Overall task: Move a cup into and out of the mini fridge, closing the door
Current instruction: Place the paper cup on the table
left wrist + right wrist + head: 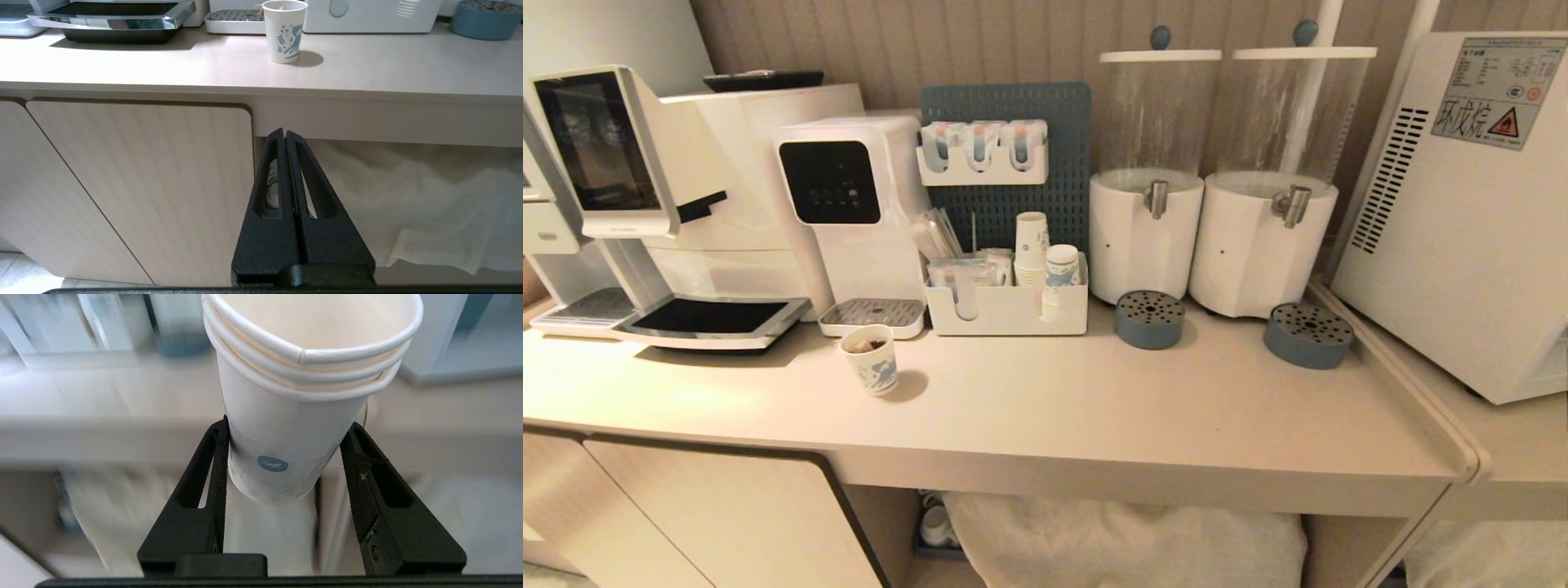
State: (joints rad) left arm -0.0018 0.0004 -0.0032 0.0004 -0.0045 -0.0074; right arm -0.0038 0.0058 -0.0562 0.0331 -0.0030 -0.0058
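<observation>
Beige counter ahead, mini fridge at your three o'clock. Right gripper clamps the cup; left gripper sits pinched together.

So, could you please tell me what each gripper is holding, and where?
The right gripper clamps the cup by its lower body. The left gripper holds nothing.

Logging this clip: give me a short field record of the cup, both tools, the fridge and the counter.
cup: nested white paper cups, clamped in right tool, off the counter
left tool: shut, empty, low before the cabinet door
mini fridge: at counter's right end; its door is not visible
counter: a used blue-print cup stands by the drip tray
</observation>
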